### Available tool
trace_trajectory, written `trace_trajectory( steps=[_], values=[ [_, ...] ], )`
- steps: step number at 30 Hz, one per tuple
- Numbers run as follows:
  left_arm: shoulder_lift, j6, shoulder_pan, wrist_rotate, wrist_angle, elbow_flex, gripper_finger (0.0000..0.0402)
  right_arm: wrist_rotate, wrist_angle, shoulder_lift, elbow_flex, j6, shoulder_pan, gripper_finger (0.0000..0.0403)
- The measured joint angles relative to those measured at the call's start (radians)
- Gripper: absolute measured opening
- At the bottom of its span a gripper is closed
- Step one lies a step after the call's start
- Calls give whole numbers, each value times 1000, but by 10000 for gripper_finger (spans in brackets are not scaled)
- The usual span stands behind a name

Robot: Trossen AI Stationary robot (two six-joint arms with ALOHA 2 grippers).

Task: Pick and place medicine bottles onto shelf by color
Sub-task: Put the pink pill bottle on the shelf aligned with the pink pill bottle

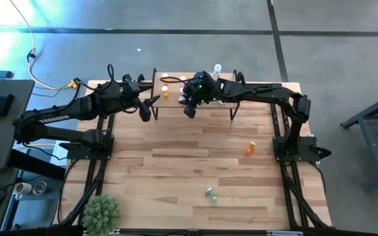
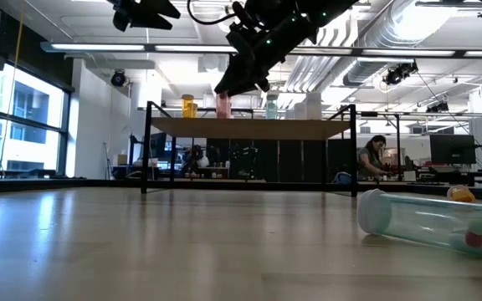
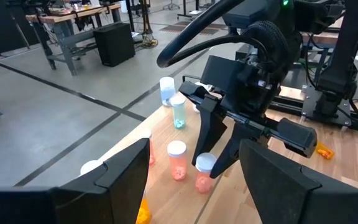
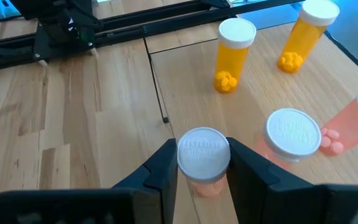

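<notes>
pink bottle [image 4: 203, 163] between right gripper [image 4: 202, 167] fingers

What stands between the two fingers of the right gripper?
A pink bottle with a white cap stands between the fingers of the right gripper, on the shelf. The right wrist view shows it best.

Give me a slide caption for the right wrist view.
Right tool grips a pink bottle on the shelf beside another pink.
</notes>
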Motion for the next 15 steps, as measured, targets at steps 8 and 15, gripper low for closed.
trace_trajectory(
  steps=[8,15],
  values=[
    [0,0,0,0,0,0,236,4,-7,-2,0,8,0,119],
    [0,0,0,0,0,0,236,6,-27,0,-4,18,0,152]
  ],
)
